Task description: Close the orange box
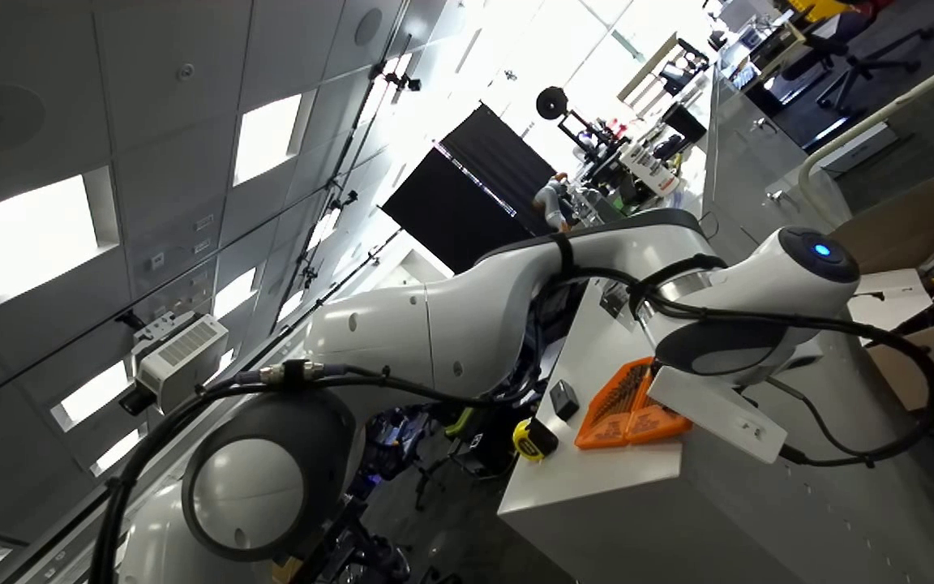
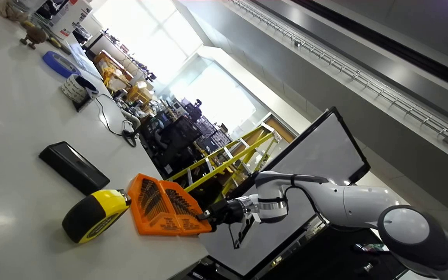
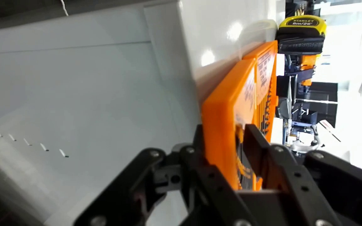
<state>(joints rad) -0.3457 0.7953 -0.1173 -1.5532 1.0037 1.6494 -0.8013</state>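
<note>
Orange box (image 2: 165, 216) lies open on the table (image 2: 138, 256), right of the tape measure (image 2: 95, 216). My gripper (image 3: 225, 130) straddles its right edge; I cannot tell whether it clamps. Positioning appears done; folding remains.

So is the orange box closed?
No, the orange box lies spread open on the table, its drill bits exposed.

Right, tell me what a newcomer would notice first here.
Probably the orange box, open near the edge of the table, dark drill bits in rows inside. Next, the yellow and black tape measure beside it, then the white robot arm with its hand at the box's edge.
</note>
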